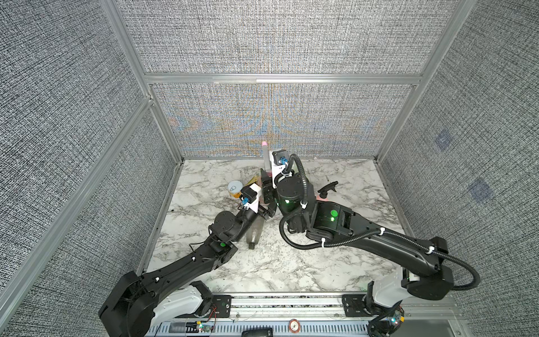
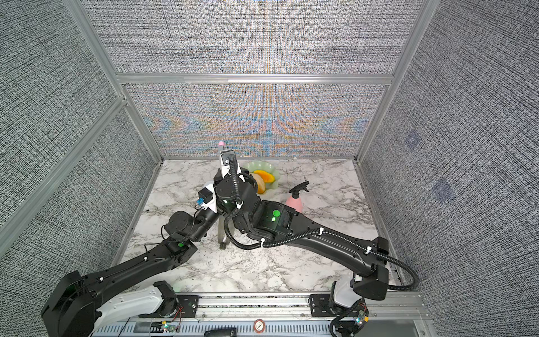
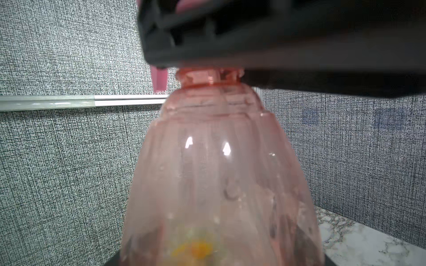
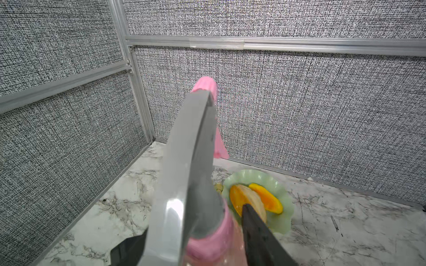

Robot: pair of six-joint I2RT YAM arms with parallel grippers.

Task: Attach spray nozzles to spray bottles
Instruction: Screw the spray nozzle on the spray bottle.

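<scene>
My left gripper (image 1: 268,210) is shut on the clear pink spray bottle (image 3: 219,172) and holds it upright above the table. A grey-and-pink spray nozzle (image 4: 196,161) sits on its neck, with the pink collar (image 4: 216,232) over the mouth. My right gripper (image 4: 192,222) stands open and nearly level, one black finger (image 4: 260,230) on each side of the collar, with a small gap. The smoky grey bottle (image 1: 256,233) lies on the table beside the left arm, neck toward the front. At the right stands the pastel pink bottle (image 2: 294,202), topped by a black nozzle (image 2: 299,188).
A pale green dish (image 2: 274,172) with orange fruit slices sits at the back, just behind the held bottle. A small tin can (image 1: 235,186) stands left of the grippers. Grey fabric walls close the back and both sides of the marble table (image 1: 291,262).
</scene>
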